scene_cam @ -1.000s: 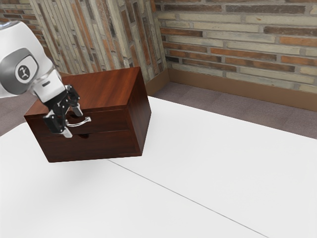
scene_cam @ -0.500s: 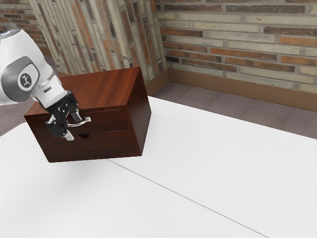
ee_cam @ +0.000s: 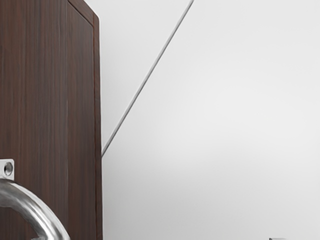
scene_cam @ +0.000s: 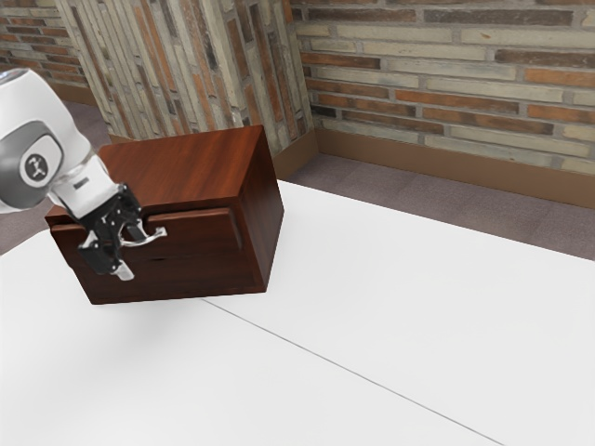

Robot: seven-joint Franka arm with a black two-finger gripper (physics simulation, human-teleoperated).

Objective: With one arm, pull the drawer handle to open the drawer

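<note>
1. One dark wooden cabinet (scene_cam: 209, 163) sits on the white tabletop (scene_cam: 390, 316) at the left of the exterior view, with a brick wall (scene_cam: 446, 74) behind it.
2. Its upper drawer (scene_cam: 195, 230) carries a curved metal drawer handle (scene_cam: 152, 234) on the front face, at the frame's left side and about mid-height.
3. The white arm (scene_cam: 37, 158) enters from the upper left. Its black end effector (scene_cam: 128, 240) is right at the handle, but it cannot be told whether it is clenched on the bar or released.
4. In the wrist view the drawer handle (ee_cam: 35, 207) curves through the lower left corner, fixed to the dark wood front by a small square plate (ee_cam: 7, 169).
5. A thin grey seam (scene_cam: 325, 358) runs across the tabletop from the cabinet's base toward the lower right of the exterior view.
</note>
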